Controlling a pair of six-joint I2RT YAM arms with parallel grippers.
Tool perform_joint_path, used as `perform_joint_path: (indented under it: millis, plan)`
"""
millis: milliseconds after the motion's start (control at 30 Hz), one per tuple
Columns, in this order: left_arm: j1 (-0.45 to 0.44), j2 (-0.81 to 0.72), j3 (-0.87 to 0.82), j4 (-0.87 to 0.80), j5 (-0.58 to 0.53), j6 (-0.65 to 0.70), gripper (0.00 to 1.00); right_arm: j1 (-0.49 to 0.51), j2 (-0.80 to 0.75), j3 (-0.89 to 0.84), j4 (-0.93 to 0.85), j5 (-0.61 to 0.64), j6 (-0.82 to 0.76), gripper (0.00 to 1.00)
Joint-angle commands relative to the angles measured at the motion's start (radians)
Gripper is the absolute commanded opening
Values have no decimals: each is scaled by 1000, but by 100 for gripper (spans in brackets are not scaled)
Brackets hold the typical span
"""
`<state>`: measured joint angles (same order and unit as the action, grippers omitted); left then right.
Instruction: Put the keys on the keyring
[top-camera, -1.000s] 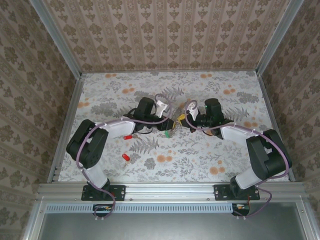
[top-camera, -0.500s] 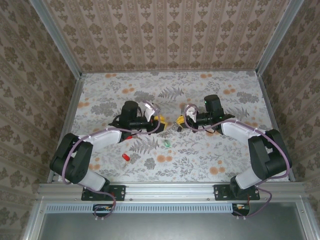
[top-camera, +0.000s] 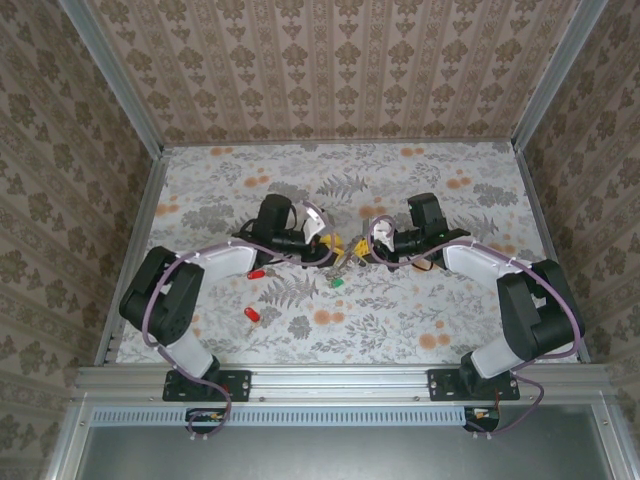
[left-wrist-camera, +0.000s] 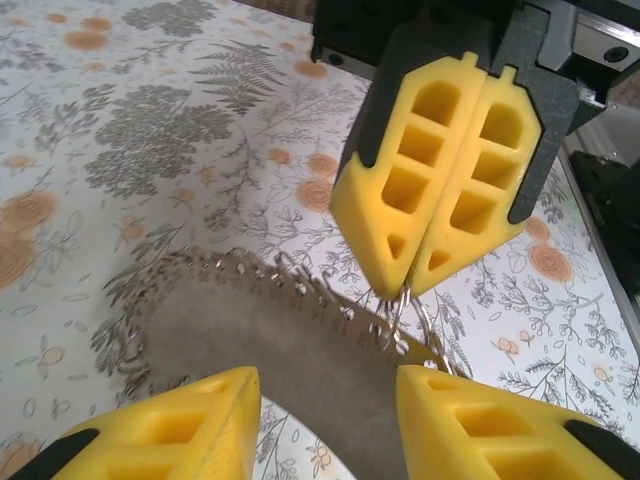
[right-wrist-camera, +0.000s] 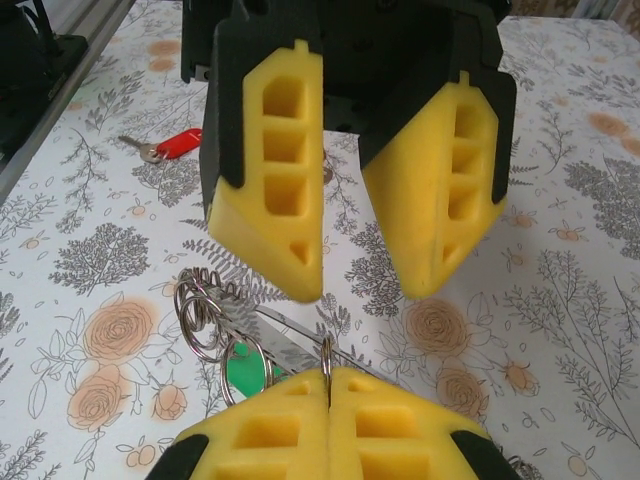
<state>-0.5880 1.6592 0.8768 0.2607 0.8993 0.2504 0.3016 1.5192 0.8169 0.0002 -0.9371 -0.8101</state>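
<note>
We see the left gripper (top-camera: 333, 252) back at the middle of the table (top-camera: 420, 320), close to the right gripper (top-camera: 367, 252), after it drew away to the left half a second ago. Its fingers stand wider apart than a second ago. The green key (top-camera: 337, 282) is still just in front of both grippers.

your left arm (top-camera: 215, 262) and right arm (top-camera: 478, 262) are showing black joints, white links, looping purple cables (top-camera: 576, 322), yellow cut-out fingers (left-wrist-camera: 470, 400).
</note>
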Motion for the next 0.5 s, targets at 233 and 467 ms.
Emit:
perform_joint_path:
  millis: [233,467]
  plan:
    - [-31,70,104,-94,66,151,36,-30,-4,56,-134,-92,-36,0]
    - [-47,97,122,-108,82,175,37,-40,6,65,-116,-105,-3,0]
